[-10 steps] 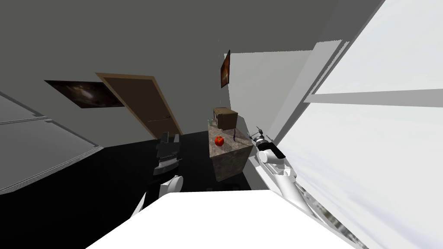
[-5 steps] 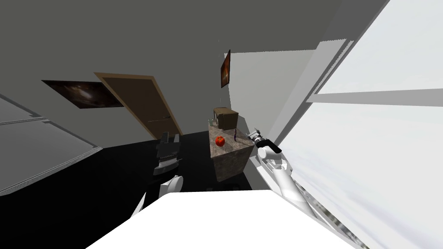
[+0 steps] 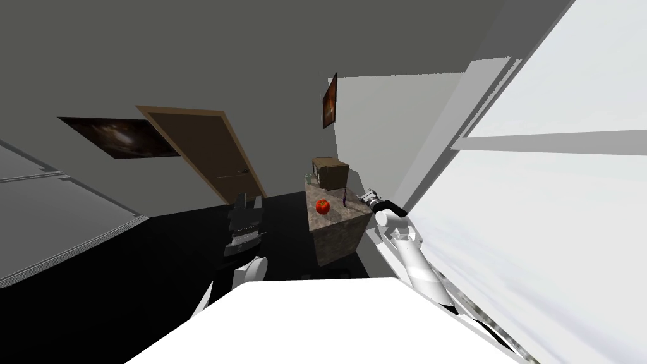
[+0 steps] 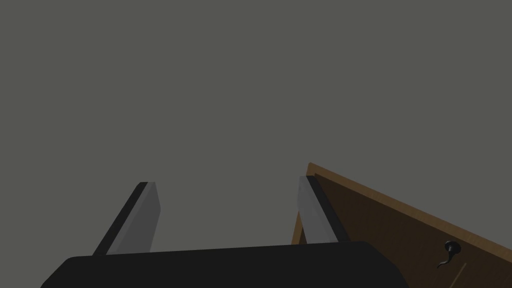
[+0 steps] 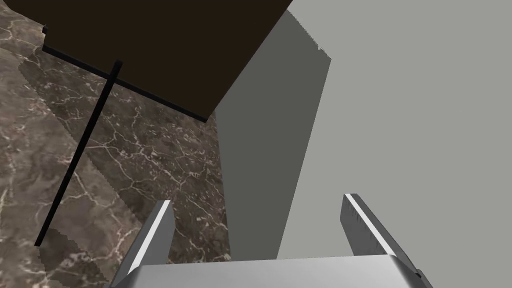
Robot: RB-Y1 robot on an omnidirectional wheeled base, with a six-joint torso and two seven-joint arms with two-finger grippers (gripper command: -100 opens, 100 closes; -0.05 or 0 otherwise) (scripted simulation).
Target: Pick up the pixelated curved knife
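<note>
Brown marble table [image 3: 335,234] ahead: right tool [image 3: 368,196] hovers released just beside its right edge, near what looks like the thin dark knife [image 3: 344,197]; left tool [image 4: 227,182] released too.

knife [image 3: 344,198] on counter [image 3: 335,219] | box [image 3: 332,174] behind | fruit [image 3: 323,205] left of knife
</note>
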